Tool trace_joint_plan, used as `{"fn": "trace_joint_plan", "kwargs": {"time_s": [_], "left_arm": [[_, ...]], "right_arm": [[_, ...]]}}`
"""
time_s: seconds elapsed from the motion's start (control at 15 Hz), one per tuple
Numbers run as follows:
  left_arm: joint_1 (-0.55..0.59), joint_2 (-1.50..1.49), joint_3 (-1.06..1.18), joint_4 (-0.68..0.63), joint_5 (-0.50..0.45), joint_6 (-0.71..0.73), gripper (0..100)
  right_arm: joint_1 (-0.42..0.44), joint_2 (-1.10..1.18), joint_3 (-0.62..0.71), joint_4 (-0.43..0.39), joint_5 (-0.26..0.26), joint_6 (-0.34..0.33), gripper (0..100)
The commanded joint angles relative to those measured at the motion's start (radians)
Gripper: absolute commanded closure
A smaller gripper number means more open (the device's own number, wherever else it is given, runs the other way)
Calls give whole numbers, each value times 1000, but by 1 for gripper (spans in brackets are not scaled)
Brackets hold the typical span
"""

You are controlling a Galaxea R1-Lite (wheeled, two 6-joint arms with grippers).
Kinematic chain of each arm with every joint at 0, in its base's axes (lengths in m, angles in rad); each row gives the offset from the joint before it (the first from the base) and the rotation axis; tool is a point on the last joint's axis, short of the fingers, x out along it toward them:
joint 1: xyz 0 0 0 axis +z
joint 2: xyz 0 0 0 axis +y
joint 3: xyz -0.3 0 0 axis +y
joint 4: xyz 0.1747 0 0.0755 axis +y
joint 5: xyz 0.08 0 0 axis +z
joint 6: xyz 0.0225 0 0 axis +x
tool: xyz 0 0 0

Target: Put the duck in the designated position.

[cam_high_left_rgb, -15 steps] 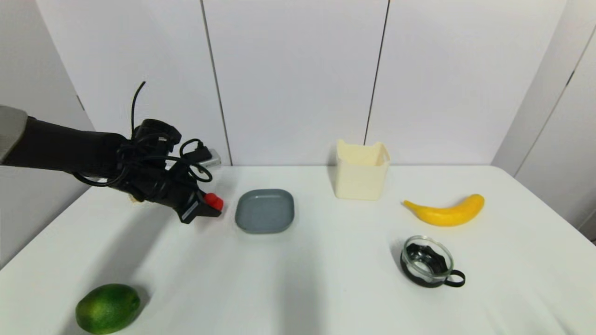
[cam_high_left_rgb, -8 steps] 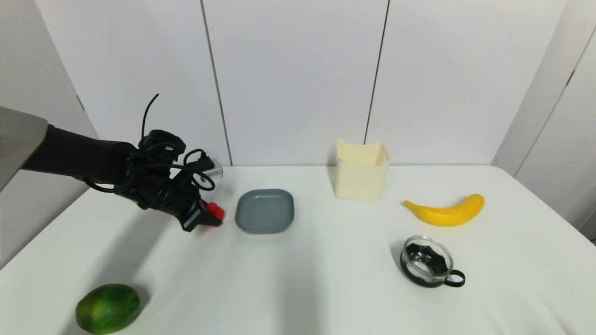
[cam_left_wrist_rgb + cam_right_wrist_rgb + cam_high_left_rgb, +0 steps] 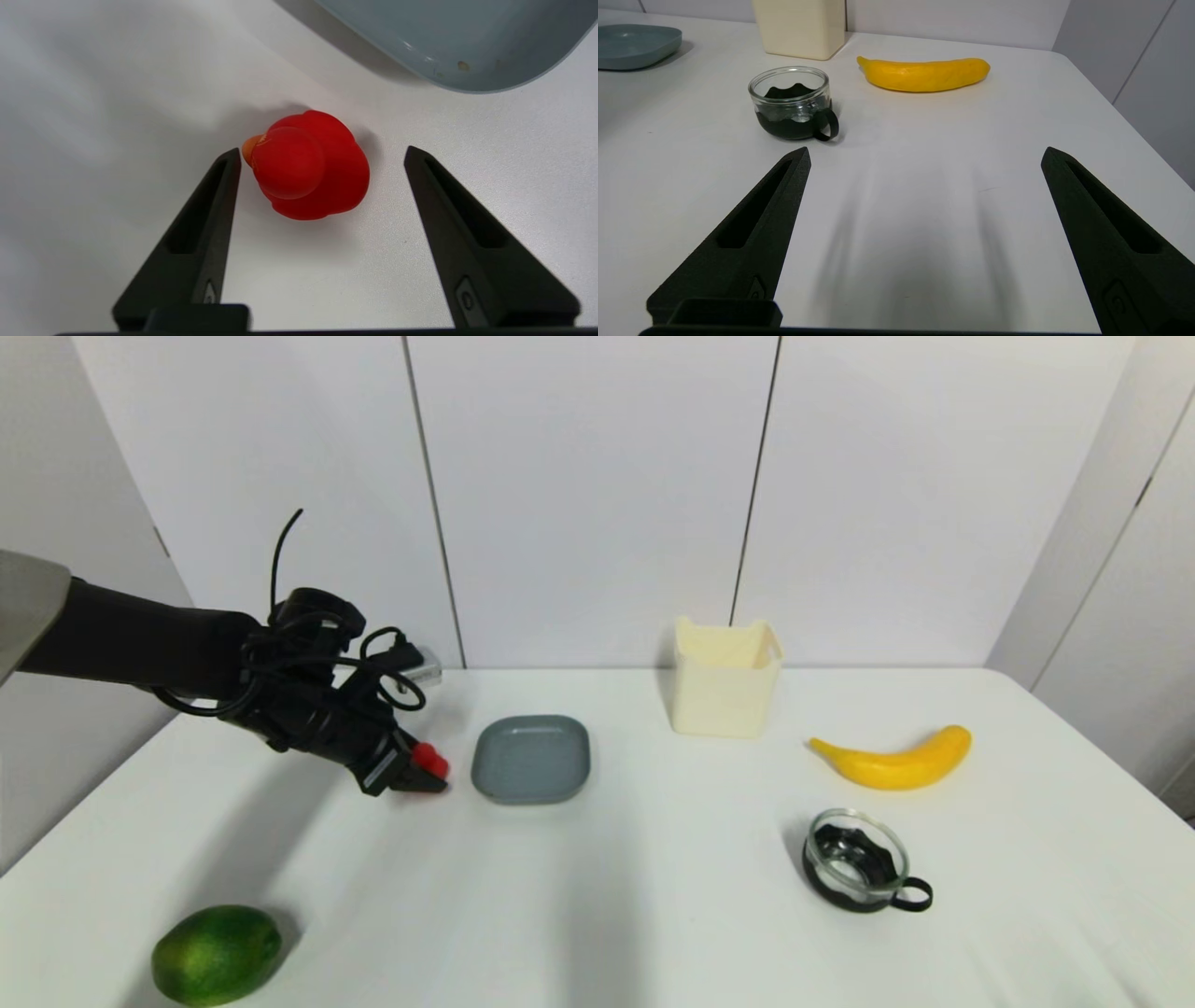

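**Operator:** Two black fingers (image 3: 212,219) of my left gripper (image 3: 322,156) stand spread apart with the duck (image 3: 310,165) on the table (image 3: 653,896) between them. One fingertip is just beside the orange beak; the other stands clear of the body. Nothing is gripped.

**Supervisor:** Where does the duck sit?

**Operator:** Upright on the white table, just beside the grey plate (image 3: 467,42), not on it. In the head view the left gripper (image 3: 420,775) is low over the table's left part, and the duck (image 3: 430,761) shows as a red spot at its tip, a short gap from the plate (image 3: 531,758).

**Supervisor:** State of the right gripper?

**Operator:** My right gripper (image 3: 924,156) is wide open and empty, fingers (image 3: 752,238) over bare table. It is out of the head view.

**Supervisor:** Surroundings?

**Operator:** A cream container (image 3: 725,678) stands at the back past the plate. To its right lies a yellow banana (image 3: 896,761); nearer to me than the banana is a glass cup (image 3: 859,870) with a black base and handle. A green fruit (image 3: 217,954) lies at the near left, well apart from the duck.
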Motion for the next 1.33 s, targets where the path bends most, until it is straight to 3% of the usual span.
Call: {"fn": "trace_joint_plan", "kwargs": {"time_s": [0.07,0.2,0.53,0.73,1.13,1.33], "left_arm": [[-2,-107,-30,6,-4,2,0],[0,-217,-82,39,-1,4,0],[0,-478,-466,395,35,-22,0],[0,-633,-546,417,55,-110,0],[1,-914,-351,431,204,-221,0],[26,-1055,-182,409,332,-252,0]], "right_arm": [[0,2,9,0,0,-1,0],[0,2,9,0,0,-1,0],[0,2,9,0,0,-1,0],[0,2,9,0,0,-1,0],[0,2,9,0,0,-1,0],[0,2,9,0,0,-1,0]]}}
